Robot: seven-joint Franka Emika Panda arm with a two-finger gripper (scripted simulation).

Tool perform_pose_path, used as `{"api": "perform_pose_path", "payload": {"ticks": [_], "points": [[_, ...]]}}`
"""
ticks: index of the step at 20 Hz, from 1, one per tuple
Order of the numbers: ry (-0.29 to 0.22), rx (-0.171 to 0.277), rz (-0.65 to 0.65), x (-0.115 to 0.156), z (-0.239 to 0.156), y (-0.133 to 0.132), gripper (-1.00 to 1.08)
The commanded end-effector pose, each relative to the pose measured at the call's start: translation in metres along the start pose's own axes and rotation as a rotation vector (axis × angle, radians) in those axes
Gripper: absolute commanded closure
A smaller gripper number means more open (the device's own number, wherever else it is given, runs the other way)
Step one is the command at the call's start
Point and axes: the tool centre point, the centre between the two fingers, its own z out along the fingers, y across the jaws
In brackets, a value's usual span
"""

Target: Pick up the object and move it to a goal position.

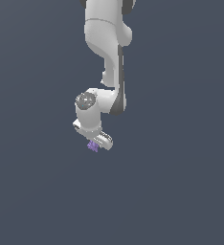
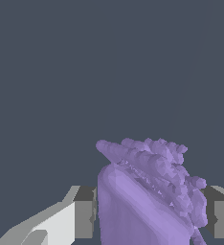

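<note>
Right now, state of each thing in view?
Lump: between the gripper fingers, apparently gripped; both fingers sit against its sides.
Gripper: shut on the lump, pointing down in the exterior view.
Arm: reaching down, wrist bent over the lump.

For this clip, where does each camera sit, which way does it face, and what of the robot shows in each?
Exterior view: off the arm, its exact place unknown; it faces the white arm, whose hand reaches down over the purple lump.
Wrist view: on the wrist, looking along the hand; the fingers flank the purple lump, which fills the gap.
Shared: the hand and the lump, against plain dark grey.
</note>
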Motion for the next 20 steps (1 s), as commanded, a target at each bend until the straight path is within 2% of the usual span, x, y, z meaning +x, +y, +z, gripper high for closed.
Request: {"api": "perform_pose_path", "payload": {"ticks": [1,5,13,20], "points": [[0.0,0.0,0.001,0.002,-0.002,0.003,1.08],[0.0,0.0,0.001,0.014,-0.013,0.018,1.08],[-0.001,-0.001,0.002,0.053,-0.049,0.065,1.08],[-0.001,-0.001,0.002,0.066,-0.059,0.078,1.08]]}}
